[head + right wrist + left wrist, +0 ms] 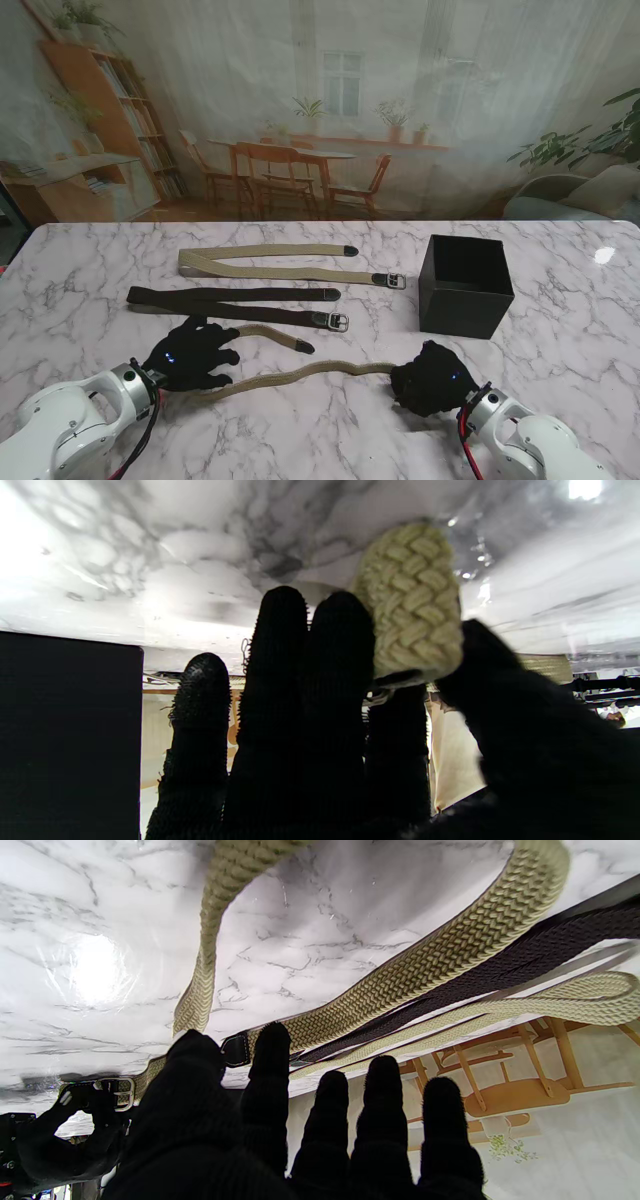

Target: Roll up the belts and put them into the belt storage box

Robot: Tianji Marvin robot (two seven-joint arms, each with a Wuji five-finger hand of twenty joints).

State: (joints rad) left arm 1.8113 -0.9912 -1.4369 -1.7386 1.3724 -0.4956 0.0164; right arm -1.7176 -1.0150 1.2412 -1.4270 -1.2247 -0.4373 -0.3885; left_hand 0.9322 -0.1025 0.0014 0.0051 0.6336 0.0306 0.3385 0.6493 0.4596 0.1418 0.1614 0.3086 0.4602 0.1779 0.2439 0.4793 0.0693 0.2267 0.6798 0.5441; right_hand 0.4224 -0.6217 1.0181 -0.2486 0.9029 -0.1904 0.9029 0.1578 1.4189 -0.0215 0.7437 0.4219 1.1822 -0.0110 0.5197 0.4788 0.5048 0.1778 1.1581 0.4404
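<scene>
Three belts lie on the marble table (90, 280). The nearest, a tan woven belt (300, 375), runs from under my left hand (192, 355) across to my right hand (430, 378); its dark tip (303, 347) points right. My left hand is open, fingers (382, 1100) spread over the belt's bend (450, 945). My right hand is shut on the belt's buckle end (410, 600), pinched between thumb and fingers (310, 680). The buckle (117, 1092) shows in the left wrist view. The open black storage box (465, 285) stands just beyond my right hand.
A dark brown belt (235, 303) lies folded beyond my left hand. A second tan belt (270, 265) lies farther back, its buckle (393, 281) close to the box. The box wall (70, 730) fills one side of the right wrist view.
</scene>
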